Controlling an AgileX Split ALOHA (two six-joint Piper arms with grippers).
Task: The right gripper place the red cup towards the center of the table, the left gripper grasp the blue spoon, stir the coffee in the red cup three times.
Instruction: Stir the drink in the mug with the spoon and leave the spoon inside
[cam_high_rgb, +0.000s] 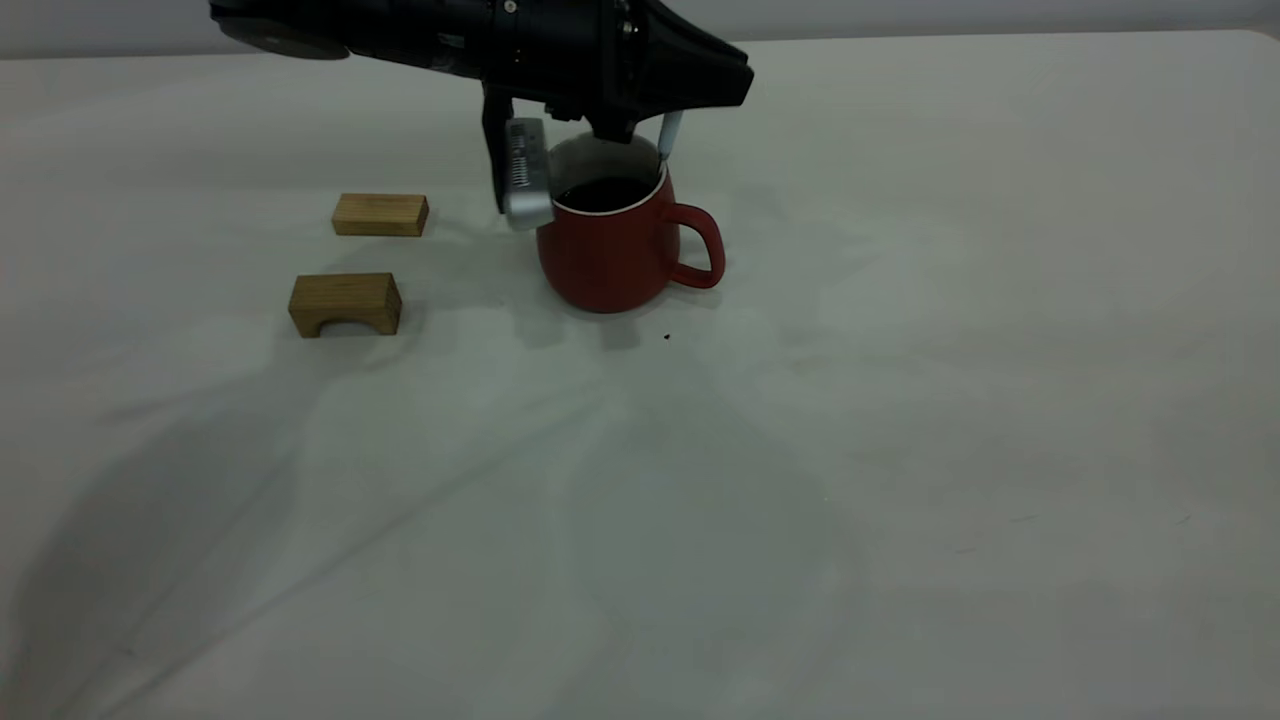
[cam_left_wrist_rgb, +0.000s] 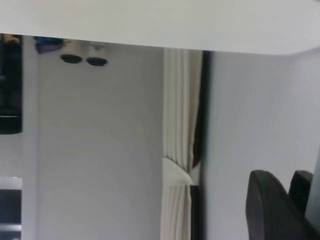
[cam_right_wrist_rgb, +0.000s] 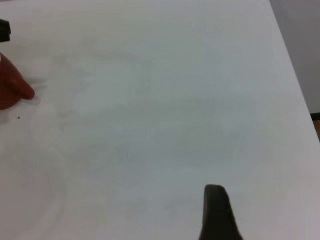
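The left gripper (cam_high_rgb: 640, 125) hangs over the red cup (cam_high_rgb: 612, 240), pinching the blue spoon (cam_high_rgb: 668, 135) upright at the right rim. The rounded glossy mug holds dark coffee (cam_high_rgb: 603, 193); two tan wooden blocks (cam_high_rgb: 380, 214) lie beside it on the table (cam_high_rgb: 800, 450). Whether the right gripper (cam_right_wrist_rgb: 217, 212), well apart from the cup, is spread or closed cannot be told.

Dark-red cup (cam_high_rgb: 610, 255), seemingly black coffee (cam_high_rgb: 603, 193)
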